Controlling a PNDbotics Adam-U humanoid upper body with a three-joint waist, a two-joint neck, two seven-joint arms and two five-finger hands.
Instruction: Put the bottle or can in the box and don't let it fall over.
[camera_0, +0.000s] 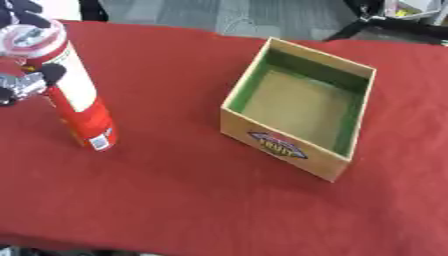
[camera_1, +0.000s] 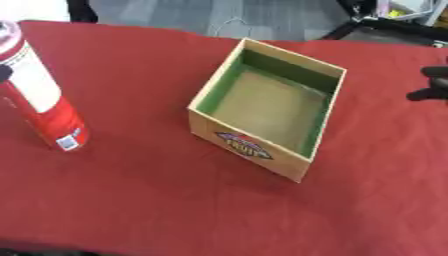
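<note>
Tall red-and-white cylindrical can (camera_0: 74, 95) with a silver-rimmed top, standing on the red cloth-covered table (camera_0: 175, 200) at the far left, leaning a little so the top sits left of the base. Base down on the cloth, barcode label low on the side. Left hand (camera_0: 24, 82) black and silver, at the can's upper half: one dark fingertip curled across the front of the white band, silver parts pressed against the left side, more dark fingers (camera_0: 19, 15) showing above and behind the rim. Wrapped round the can, then, with the can lodged between those fingers.

Open wooden box (camera_0: 297, 107) with green-painted inner walls and a coloured oval label on the near side, well apart to the right of the can, nothing inside.

Right hand (camera_1: 433, 82) only as dark fingertips at the right edge, beyond the box; curled or straight, cannot tell.
</note>
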